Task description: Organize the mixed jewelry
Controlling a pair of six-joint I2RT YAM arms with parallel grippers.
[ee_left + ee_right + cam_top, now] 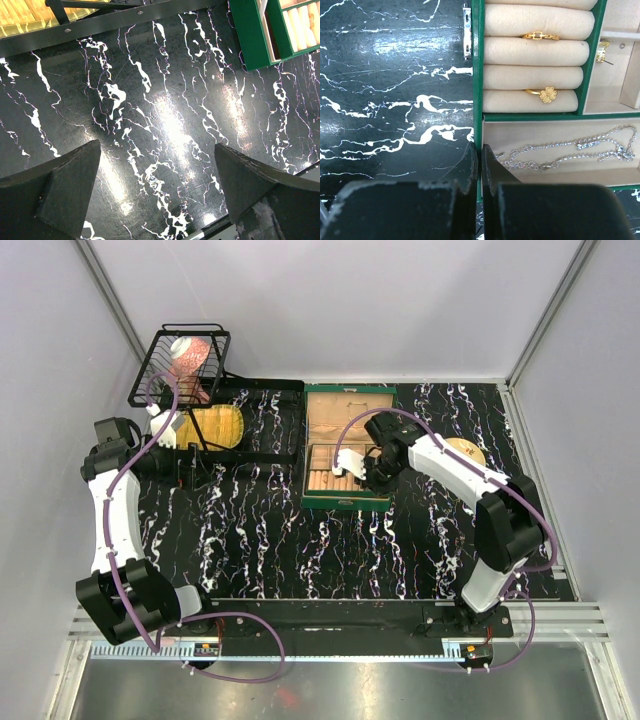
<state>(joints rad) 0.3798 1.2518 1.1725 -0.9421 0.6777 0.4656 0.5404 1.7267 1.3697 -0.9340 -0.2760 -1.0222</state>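
Silver chain, fine-linked, lies loose in beige-lined green box.

- Top view: bright, even light from above. The pale walls look washed out, and only soft shadows fall on the glossy black white-veined marble counter.
- Left wrist view: broad white glare streaks cross the centre of the counter. The dark left gripper along the bottom edge is underlit and soft.
- Right wrist view: the cream padded rolls at upper right are well lit and sharp. The black right gripper at the bottom is blurred.
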